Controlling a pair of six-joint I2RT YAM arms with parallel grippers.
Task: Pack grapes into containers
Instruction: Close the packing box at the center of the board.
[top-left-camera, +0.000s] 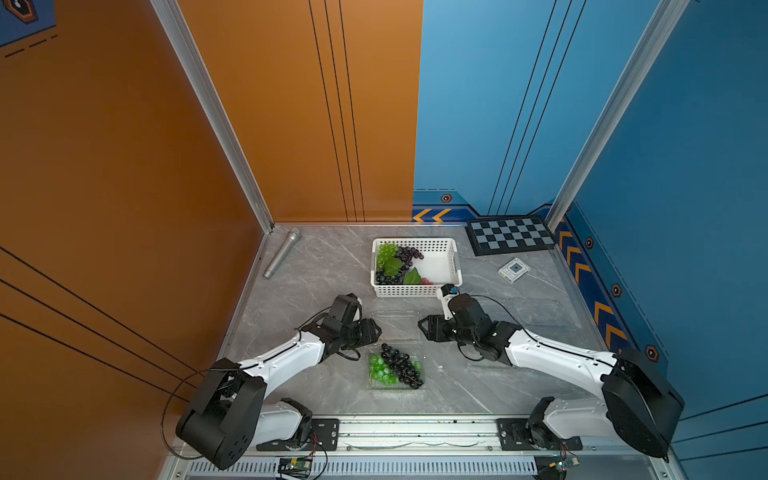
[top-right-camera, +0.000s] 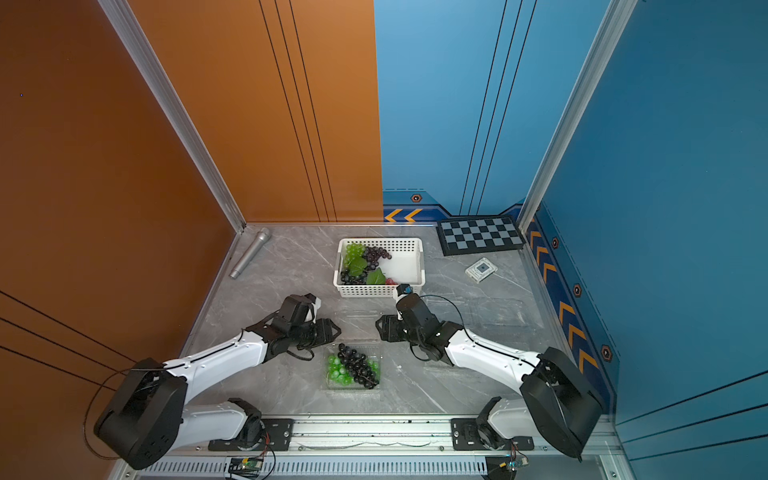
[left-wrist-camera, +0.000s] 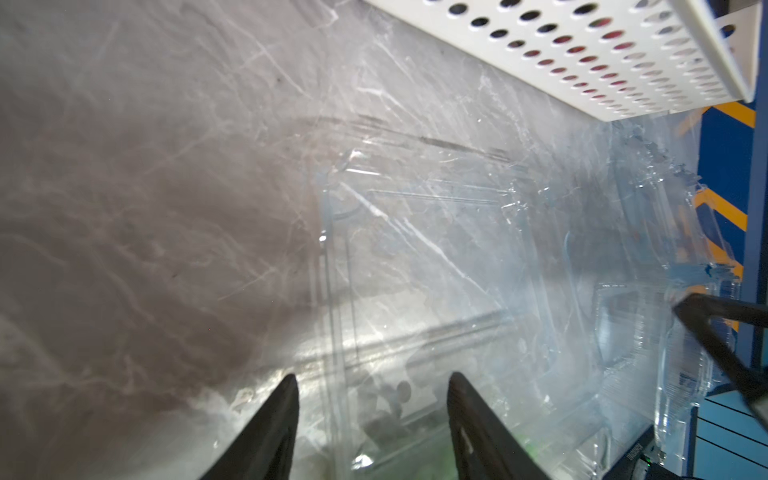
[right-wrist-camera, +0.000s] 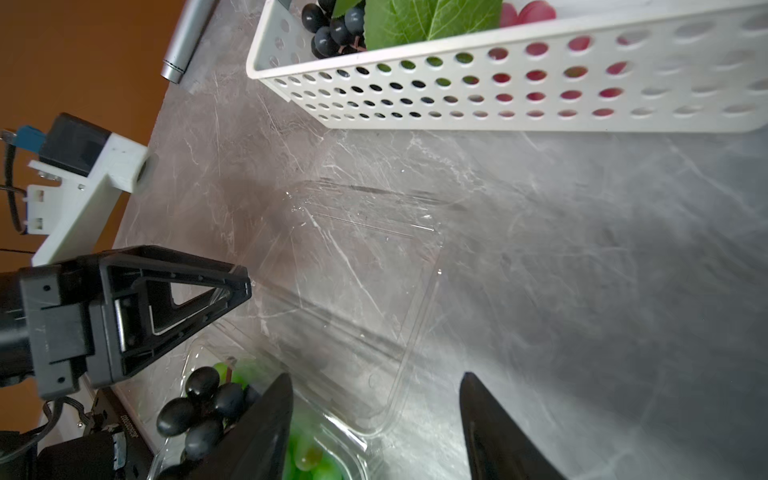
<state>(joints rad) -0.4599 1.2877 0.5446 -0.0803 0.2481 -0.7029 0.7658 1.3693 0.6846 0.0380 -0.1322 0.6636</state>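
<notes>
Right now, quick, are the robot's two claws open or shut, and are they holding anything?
Left gripper: open, holding nothing.
Right gripper: open, holding nothing.

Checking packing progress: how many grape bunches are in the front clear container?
2: a green bunch on the left arm's side, a dark bunch beside it; others may hide beneath.
</notes>
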